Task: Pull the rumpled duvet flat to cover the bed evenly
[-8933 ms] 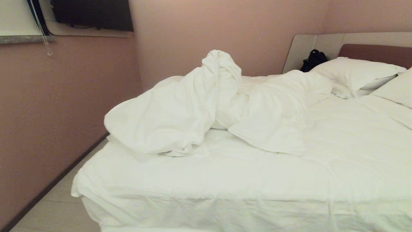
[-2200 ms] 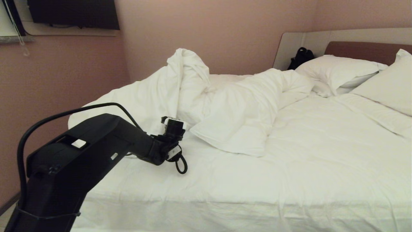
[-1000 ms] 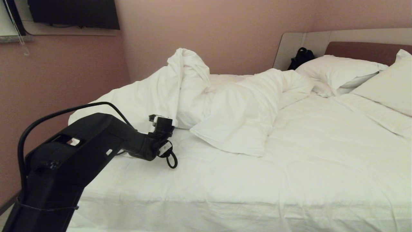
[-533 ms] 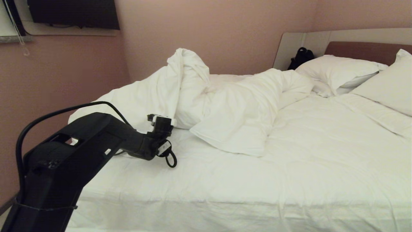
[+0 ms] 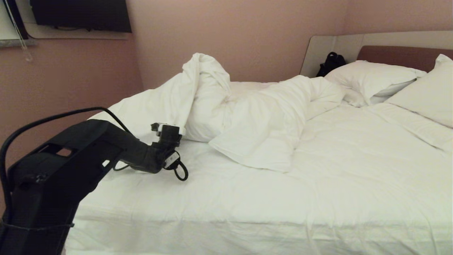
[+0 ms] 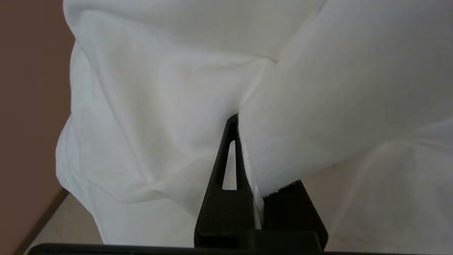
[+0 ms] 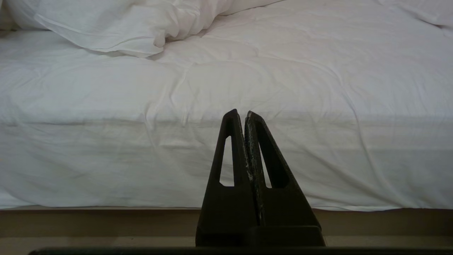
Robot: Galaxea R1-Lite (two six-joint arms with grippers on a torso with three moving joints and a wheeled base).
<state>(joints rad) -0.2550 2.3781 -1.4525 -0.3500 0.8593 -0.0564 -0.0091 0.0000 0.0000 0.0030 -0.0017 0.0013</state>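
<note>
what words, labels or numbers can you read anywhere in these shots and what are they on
None can be read.
A small white sticker on the left arm's wrist may carry print, but it is too small to read.
The duvet, pillows, wall and dark screen show no writing.

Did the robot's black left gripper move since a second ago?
Yes. The black left gripper, shut on the puffy white duvet, has slid left, away from the brown padded headboard.
</note>
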